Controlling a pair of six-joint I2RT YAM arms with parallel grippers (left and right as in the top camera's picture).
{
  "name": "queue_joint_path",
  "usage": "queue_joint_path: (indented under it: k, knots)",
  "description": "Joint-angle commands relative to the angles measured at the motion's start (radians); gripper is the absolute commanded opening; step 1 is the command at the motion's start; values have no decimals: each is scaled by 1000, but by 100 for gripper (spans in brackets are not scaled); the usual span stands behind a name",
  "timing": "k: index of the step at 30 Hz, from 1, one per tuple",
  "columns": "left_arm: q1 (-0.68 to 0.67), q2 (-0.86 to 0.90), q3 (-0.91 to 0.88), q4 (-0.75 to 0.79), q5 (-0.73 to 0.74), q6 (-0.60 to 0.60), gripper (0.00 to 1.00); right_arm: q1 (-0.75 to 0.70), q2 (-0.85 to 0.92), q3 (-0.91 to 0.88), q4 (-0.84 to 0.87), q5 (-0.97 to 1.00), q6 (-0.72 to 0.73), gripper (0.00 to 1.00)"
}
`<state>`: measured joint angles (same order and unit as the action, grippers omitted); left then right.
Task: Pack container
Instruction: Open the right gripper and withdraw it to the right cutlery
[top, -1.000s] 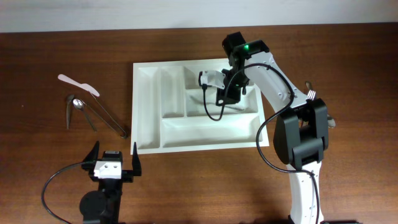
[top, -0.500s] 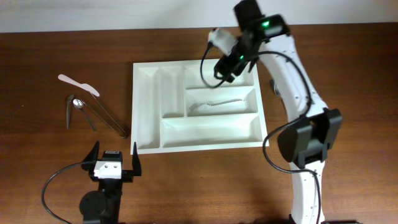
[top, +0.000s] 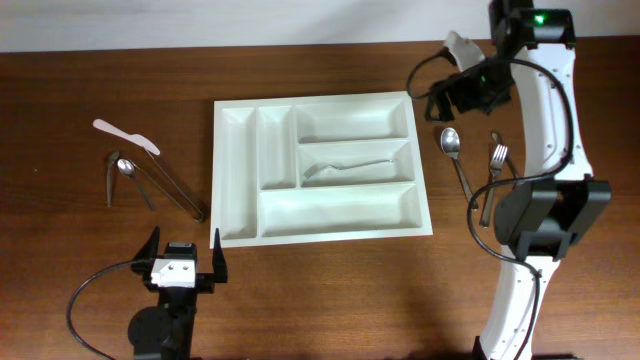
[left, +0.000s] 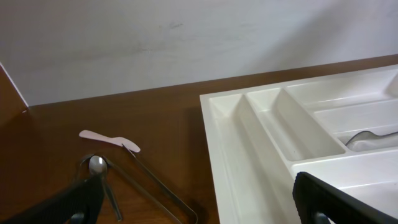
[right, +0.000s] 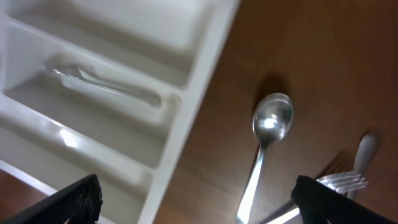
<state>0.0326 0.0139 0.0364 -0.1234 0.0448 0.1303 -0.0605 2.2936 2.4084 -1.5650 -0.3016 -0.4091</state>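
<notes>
While the left wrist sees the container (left: 273, 137), overhead adds a fork (top: 497, 155).

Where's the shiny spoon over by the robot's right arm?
In the overhead view, the metal spoon lies on the table, between the right rim of the white cutlery tray and a metal fork.

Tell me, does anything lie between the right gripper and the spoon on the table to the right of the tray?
Nothing visible does. The right gripper hangs open near the bowl end of the spoon. The spoon lies uncovered on the wood, between the right rim of the tray and the fork.
</notes>
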Motion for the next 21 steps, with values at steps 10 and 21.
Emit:
queue_joint_path:
  k: [10, 21]
  knots:
    - [-5, -8, -6, 0, -7, -13, 99, -92, -10, -290, 27, 191, 286, 97]
    - [-5, -8, -6, 0, -7, -13, 99, -90, -31, -290, 9, 449, 591, 93]
